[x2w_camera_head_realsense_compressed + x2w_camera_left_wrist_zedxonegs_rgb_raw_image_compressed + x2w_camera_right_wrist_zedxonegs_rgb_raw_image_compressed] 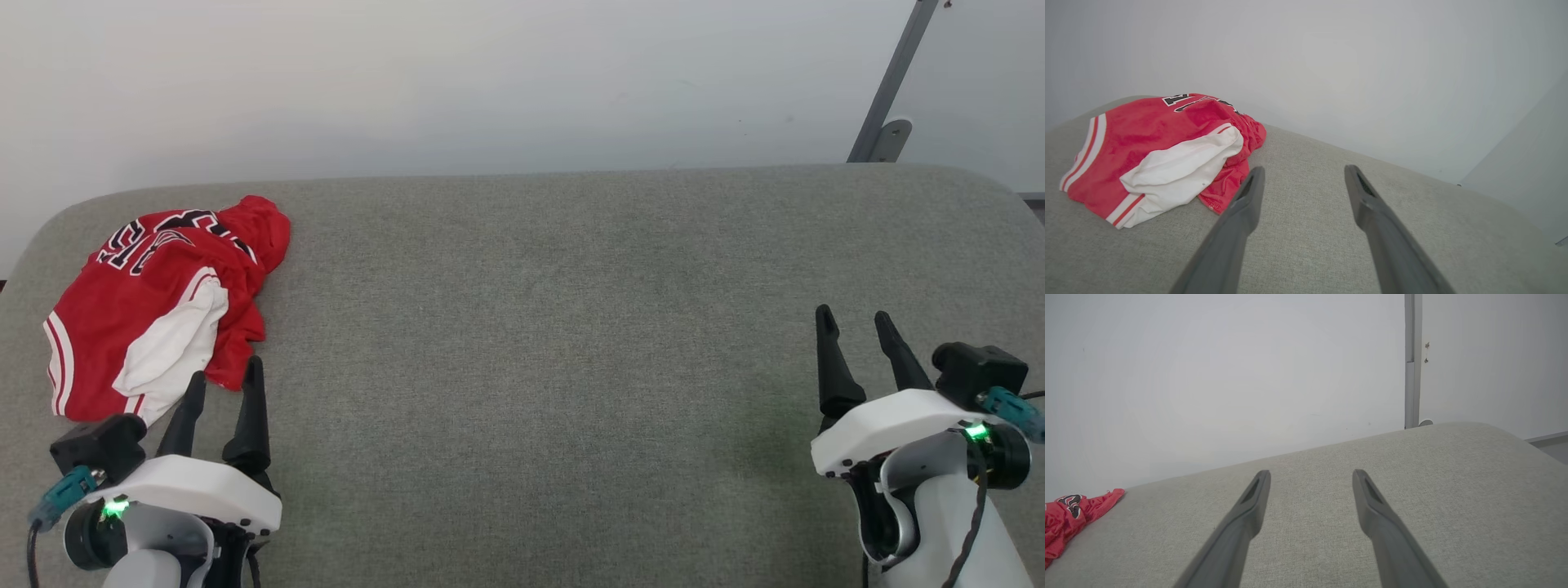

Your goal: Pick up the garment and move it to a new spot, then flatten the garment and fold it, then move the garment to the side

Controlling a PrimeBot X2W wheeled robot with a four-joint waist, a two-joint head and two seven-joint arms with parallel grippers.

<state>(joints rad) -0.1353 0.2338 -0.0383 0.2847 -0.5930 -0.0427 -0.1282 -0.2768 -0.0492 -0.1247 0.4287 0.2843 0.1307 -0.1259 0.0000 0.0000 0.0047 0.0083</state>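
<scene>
Where the grey fabric-covered surface (531, 343) reaches its far edge, with both far corners rounded, a plain pale wall (490, 82) rises behind it. The surface spans the head view from side to side.

The garment (155, 302) lies in a crumpled heap on the left part of the surface, towards the far left corner. It is red, with a white sleeve folded across its near side and red-and-white striped trim along its left edge. Part of the black, white-edged lettering shows on its far side.

The left gripper (227, 369) sits at the near left, just beside the garment's near hem, its two dark fingers spread wide with nothing between them. Neither fingertip touches the cloth.

The right gripper (854, 314) is at the near right over bare fabric, well apart from the garment, its fingers likewise wide and empty.

A slanted grey post (894, 82) stands against the wall at the far right. A small green light (114, 508) glows on the left wrist.
</scene>
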